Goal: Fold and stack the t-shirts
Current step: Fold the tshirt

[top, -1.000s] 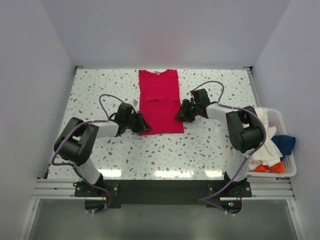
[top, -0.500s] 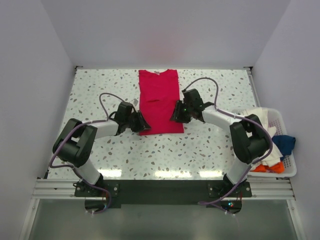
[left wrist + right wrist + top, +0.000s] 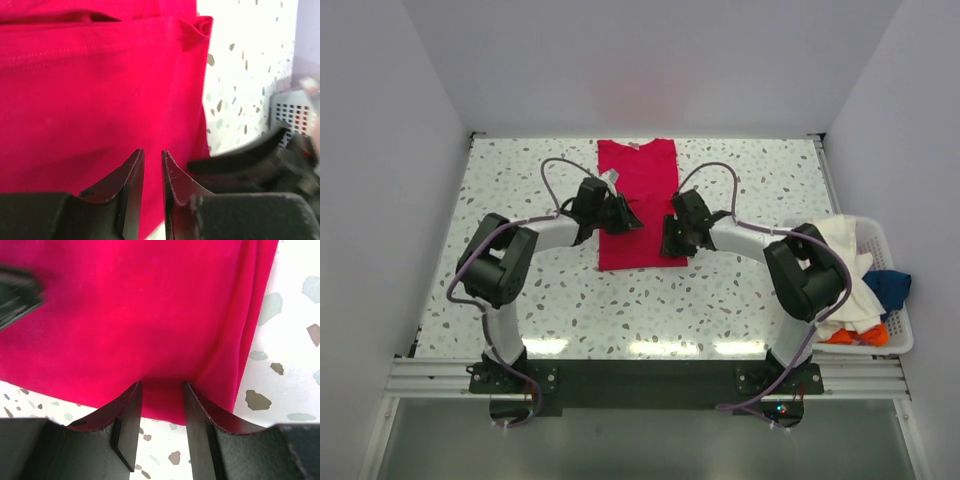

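Folding the red t-shirt point(image 3: 640, 170) end over end looks like the step you have in hand: it lies flat on the speckled table point(image 3: 510, 180), midway between the arms, its sleeves tucked in so that it reads as one long strip, collar at the far edge and hem toward the bases. Your left gripper point(image 3: 628, 218) hangs over the left half of the strip about midway along it, and its wrist view shows the fingers point(image 3: 131, 185) drawn nearly together with only a thin slit between them and red cloth beyond; whether a layer is pinched there I cannot tell. Your right gripper point(image 3: 667, 240) sits at the right edge close to the hem corner, its fingers point(image 3: 127, 415) a fair way apart with the hem running across the gap and creases fanning away from the right one; that hints at a hold, but I cannot say whether they bite or merely straddle the cloth. The cream-white shirt point(image 3: 840, 245), dark blue shirt point(image 3: 892, 285) and orange shirt point(image 3: 848, 337) lie in the white basket point(image 3: 908, 318) at your right, bunched together, so I judge the task early. Next you want both near corners held firmly and carried toward the collar together at even height; with the grippers at unequal places along the strip, watch for a skewed fold
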Motion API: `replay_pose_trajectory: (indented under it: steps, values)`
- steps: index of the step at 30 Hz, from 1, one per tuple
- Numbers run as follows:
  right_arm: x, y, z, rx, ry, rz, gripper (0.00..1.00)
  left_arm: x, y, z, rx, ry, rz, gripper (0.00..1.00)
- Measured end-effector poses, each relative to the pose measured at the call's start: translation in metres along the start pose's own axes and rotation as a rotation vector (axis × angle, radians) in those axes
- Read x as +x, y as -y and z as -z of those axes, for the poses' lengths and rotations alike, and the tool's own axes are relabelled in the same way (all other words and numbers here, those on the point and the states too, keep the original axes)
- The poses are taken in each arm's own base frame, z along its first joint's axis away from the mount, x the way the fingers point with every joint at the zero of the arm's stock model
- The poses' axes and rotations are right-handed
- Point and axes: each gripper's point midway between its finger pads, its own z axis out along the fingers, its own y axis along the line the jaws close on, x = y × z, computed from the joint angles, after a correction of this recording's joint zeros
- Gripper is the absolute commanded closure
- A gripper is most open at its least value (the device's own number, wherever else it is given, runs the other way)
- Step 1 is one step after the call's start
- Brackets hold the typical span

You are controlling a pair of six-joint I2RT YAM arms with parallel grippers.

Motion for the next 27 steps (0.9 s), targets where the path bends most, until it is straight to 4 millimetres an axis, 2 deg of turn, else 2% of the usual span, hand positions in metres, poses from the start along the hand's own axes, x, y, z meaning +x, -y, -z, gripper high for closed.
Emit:
replay_pose_trajectory:
  steps: [2, 5, 9, 17, 24, 27]
  values:
    - [0.0, 0.0, -0.001, 0.005, 0.007, 0.008, 0.57, 0.0, -0.005, -0.017, -0.016, -0.007, -0.002, 0.76]
    - [0.002, 0.0, -0.002, 0.017, 0.019, 0.023, 0.57, 0.017, -0.021, -0.033, -0.057, -0.046, 0.012, 0.76]
    - [0.007, 0.003, 0.001, 0.014, 0.041, 0.032, 0.57, 0.027, -0.017, -0.032, -0.062, -0.027, 0.001, 0.76]
    - [0.045, 0.005, 0.021, -0.026, 0.021, 0.05, 0.57, 0.071, -0.019, 0.007, -0.091, -0.048, 0.014, 0.76]
    - [0.103, -0.004, 0.047, -0.1, -0.044, 0.075, 0.56, 0.113, -0.025, 0.046, -0.13, -0.097, 0.011, 0.75]
    - [0.125, -0.006, 0.058, -0.12, -0.089, 0.082, 0.55, 0.119, -0.027, 0.058, -0.149, -0.101, 0.01, 0.73]
